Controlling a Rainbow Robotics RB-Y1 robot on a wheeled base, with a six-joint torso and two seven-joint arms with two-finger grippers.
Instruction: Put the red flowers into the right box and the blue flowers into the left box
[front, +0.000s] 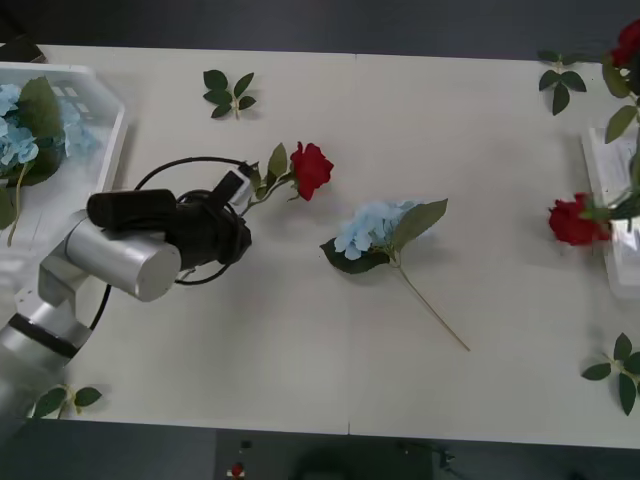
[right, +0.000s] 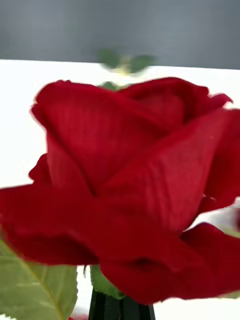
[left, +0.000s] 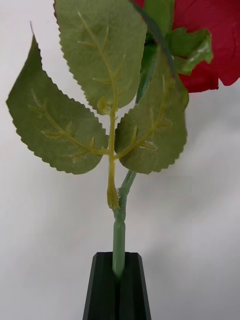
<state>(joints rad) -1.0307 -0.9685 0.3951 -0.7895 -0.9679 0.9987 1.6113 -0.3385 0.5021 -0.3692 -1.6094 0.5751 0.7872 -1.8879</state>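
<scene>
The red rose (front: 311, 168) held by the left arm sits left of table centre, bloom pointing toward the robot's right and slightly away from the robot, its stem (left: 119, 240) running back to the left gripper (front: 236, 190). In the left wrist view the black fingers (left: 102, 290) are pressed together on the stem's middle, with three green leaves (left: 112, 100) fanned out just beyond them; long axis of the flower is thus in line with the gripper. The right box (front: 608, 190) lies at the far right edge of the table, well apart from this rose, so the flower's destination is across the whole table in the direction the bloom already points. A second rose (front: 572, 221) hangs at that box's near rim; the right wrist view has a red bloom (right: 135, 185) directly above closed black fingers (right: 120, 306), so the right gripper (right: 121, 309) appears to grip that one by its stem. One blue flower (front: 372, 228) lies loose at table centre, stem trailing toward the robot, between the held rose and the right box. The left box (front: 108, 140), at the far left, already has blue clusters (front: 18, 140) in it. Judgement: the right arm is nearer the target box; the left arm faces a long reach.
</scene>
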